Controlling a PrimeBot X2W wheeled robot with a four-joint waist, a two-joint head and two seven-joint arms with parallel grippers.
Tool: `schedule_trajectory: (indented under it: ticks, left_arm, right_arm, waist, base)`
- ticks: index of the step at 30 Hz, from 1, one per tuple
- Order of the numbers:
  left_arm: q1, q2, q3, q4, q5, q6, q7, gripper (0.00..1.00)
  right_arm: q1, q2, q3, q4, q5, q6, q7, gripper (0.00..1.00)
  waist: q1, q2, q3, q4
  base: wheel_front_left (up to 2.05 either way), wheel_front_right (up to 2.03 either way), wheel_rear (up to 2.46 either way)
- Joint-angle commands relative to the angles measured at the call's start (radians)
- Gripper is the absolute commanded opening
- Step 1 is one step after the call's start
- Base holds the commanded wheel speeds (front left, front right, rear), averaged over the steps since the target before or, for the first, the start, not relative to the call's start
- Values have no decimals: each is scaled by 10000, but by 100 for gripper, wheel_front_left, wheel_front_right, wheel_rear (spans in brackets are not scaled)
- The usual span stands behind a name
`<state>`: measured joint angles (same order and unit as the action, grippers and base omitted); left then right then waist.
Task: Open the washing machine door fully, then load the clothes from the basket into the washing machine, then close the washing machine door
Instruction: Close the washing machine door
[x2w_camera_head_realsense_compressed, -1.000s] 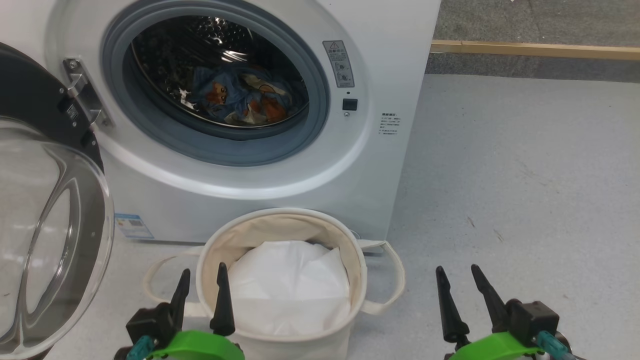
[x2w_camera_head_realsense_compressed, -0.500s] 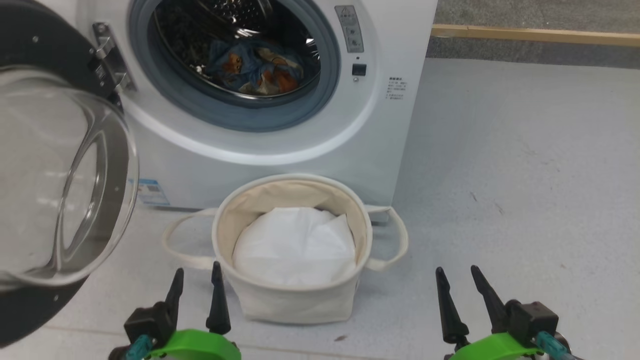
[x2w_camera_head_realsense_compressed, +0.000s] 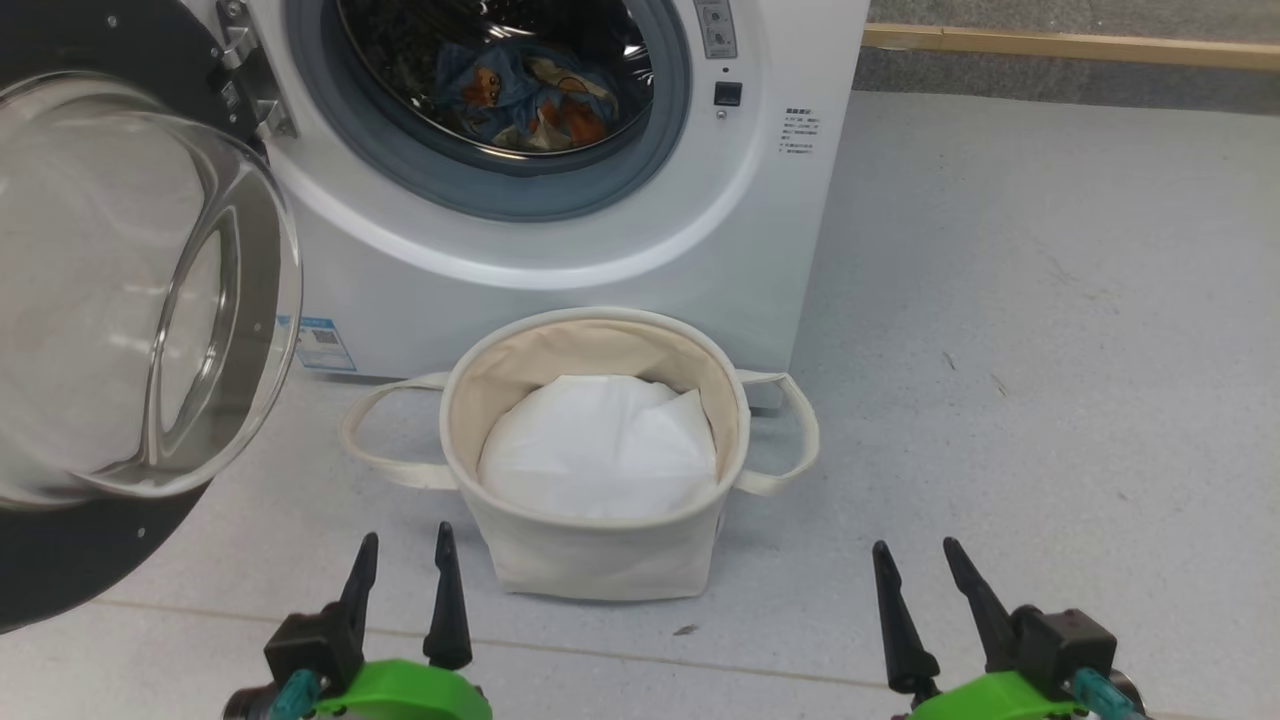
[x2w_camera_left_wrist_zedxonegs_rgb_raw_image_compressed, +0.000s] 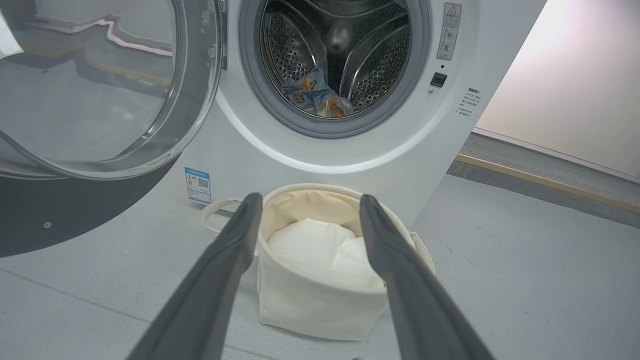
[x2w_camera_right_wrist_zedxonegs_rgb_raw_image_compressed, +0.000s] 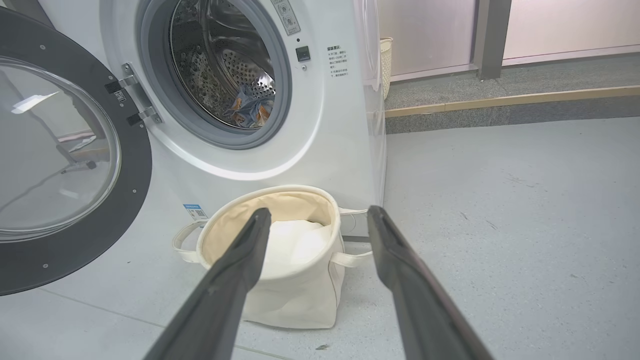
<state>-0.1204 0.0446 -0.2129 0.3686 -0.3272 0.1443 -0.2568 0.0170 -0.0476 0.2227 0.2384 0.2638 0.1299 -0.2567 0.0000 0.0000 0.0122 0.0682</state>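
Note:
The white washing machine (x2w_camera_head_realsense_compressed: 640, 240) stands with its round door (x2w_camera_head_realsense_compressed: 130, 300) swung wide open to the left. Light blue clothes (x2w_camera_head_realsense_compressed: 530, 95) with orange-brown bears lie in the steel drum, also seen as clothes (x2w_camera_left_wrist_zedxonegs_rgb_raw_image_compressed: 315, 95) and clothes (x2w_camera_right_wrist_zedxonegs_rgb_raw_image_compressed: 250, 110). The cream basket (x2w_camera_head_realsense_compressed: 590, 560) sits on the floor before the machine and holds a plain white liner (x2w_camera_head_realsense_compressed: 600, 445). My left gripper (x2w_camera_head_realsense_compressed: 405, 540) is open at the lower left, short of the basket. My right gripper (x2w_camera_head_realsense_compressed: 915, 550) is open at the lower right, over bare floor. Nothing is between either pair of fingers.
Grey floor (x2w_camera_head_realsense_compressed: 1050, 350) stretches to the right of the machine. A wooden strip (x2w_camera_head_realsense_compressed: 1070, 45) runs along a raised step at the back. A pale woven bin (x2w_camera_right_wrist_zedxonegs_rgb_raw_image_compressed: 386, 65) stands behind the machine. The open door juts out over the floor on the left.
The head camera has tilted down and drawn back, so machine and basket sit higher in the picture. Both grippers stay open in the same spots.

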Motion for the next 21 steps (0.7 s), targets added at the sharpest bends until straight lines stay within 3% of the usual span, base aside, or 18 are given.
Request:
schedule_trajectory:
  ticks: [1, 11, 21]
  left_arm:
    - [-303, 57, 306, -353, 98, 61, -49, 100]
    - [-281, 57, 312, -400, 185, 42, -49, 100]
    - [-157, 57, 428, -307, 394, -28, -49, 100]
  right_arm:
    - [-171, -26, 192, -314, -95, 8, -51, 100]
    - [-144, -26, 200, -629, -57, 8, -51, 100]
    - [-47, -26, 286, -767, -10, 8, -51, 100]
  waist:
    - [0, 0, 0, 40]
    - [0, 0, -43, 630]
    - [0, 0, -110, 1888]
  base:
    - [0, 0, 0]
    - [0, 0, 0]
    - [0, 0, 0]
